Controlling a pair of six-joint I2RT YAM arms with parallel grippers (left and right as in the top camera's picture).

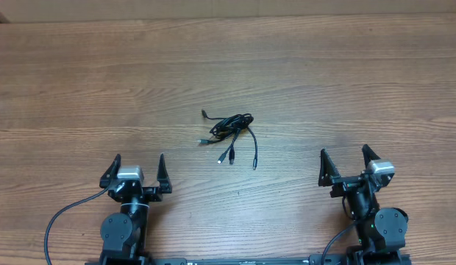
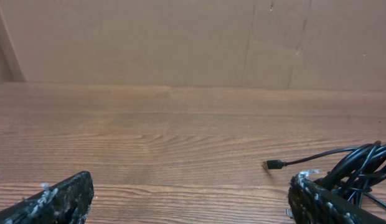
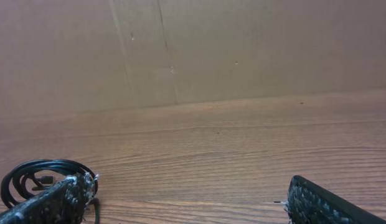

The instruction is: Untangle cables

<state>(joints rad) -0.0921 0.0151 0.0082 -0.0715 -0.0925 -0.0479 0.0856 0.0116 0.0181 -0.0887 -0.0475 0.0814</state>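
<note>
We see the tangled cables (image 1: 232, 136) bunched on the counter (image 1: 346, 73); left gripper (image 1: 139, 158) and right gripper (image 1: 344, 151), wide open and empty, flank them well apart, presumably poised for grasping.

- From above, the light is bright and even all over the table (image 1: 323, 73).
- The cables (image 1: 232, 132), ahead of the left gripper (image 1: 139, 157) and the right gripper (image 1: 344, 150), look dark and clear against the wood.
- The left wrist picture is dimmer and more brown.
- There the fingers (image 2: 62, 202) sit very close to the camera and look a bit fuzzy.
- The wood just ahead of them is sharp, with a pale, soft shine.
- The wall (image 2: 149, 37) far ahead looks flat and dull.
- The right wrist picture has the same warm, dim look, and the wood ahead of that gripper is also paler.
</note>
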